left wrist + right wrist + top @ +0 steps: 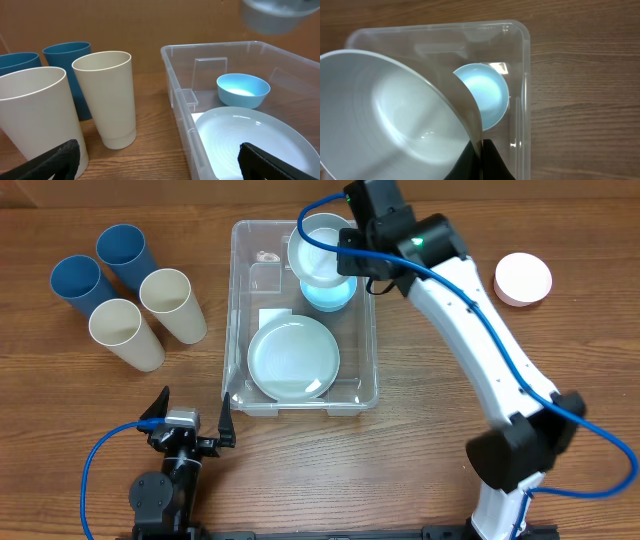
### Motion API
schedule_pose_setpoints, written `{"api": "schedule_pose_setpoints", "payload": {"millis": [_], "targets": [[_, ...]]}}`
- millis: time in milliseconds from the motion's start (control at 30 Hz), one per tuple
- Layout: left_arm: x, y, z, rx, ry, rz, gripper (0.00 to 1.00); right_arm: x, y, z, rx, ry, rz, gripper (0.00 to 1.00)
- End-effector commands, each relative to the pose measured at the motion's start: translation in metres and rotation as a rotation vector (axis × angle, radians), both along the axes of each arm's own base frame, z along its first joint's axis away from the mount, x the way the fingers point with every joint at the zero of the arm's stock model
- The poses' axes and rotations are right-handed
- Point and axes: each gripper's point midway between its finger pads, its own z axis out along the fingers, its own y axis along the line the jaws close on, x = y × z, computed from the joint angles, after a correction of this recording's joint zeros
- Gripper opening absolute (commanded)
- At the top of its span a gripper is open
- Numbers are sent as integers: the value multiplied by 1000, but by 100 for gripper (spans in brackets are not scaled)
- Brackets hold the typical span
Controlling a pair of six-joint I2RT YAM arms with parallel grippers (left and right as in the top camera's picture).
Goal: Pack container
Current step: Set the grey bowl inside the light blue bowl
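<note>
Upper centre: the right pincer [481, 152] pinches a pale bowl [395, 115] above the container [236, 300]; nesting it in the blue bowl [487, 92] looks next. The left pincer [192, 418] is spread.

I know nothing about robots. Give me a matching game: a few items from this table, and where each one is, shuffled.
Things: 1 white plate; 2 small blue bowl; 3 large pale bowl; 4 pink-rimmed disc.
Places: A held by right gripper above the container; B on the table, right of it; C container's near end; D container's far end.
Pairs: 1-C, 2-D, 3-A, 4-B.
</note>
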Motion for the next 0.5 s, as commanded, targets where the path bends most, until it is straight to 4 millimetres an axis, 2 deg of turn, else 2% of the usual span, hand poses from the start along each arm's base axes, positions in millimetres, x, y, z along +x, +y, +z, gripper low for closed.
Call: {"api": "schedule_pose_setpoints", "payload": {"millis": [0, 167, 267, 333, 367, 400, 467], "targets": [[0, 1, 0, -7, -4, 4, 100, 18, -6, -30, -73, 4, -36, 4], [0, 1, 0, -7, -4, 4, 100, 32, 1, -69, -93, 42, -37, 4], [0, 1, 0, -7, -4, 4, 100, 34, 2, -82, -103, 61, -38, 4], [0, 1, 0, -7, -4, 4, 100, 34, 2, -84, -105, 64, -38, 45], [0, 1, 0, -7, -4, 4, 100, 34, 2, -84, -105, 64, -37, 52], [0, 1, 0, -7, -4, 4, 100, 34, 2, -84, -107, 64, -35, 54], [0, 1, 0, -7, -4, 4, 100, 34, 2, -83, -118, 60, -16, 55]]}}
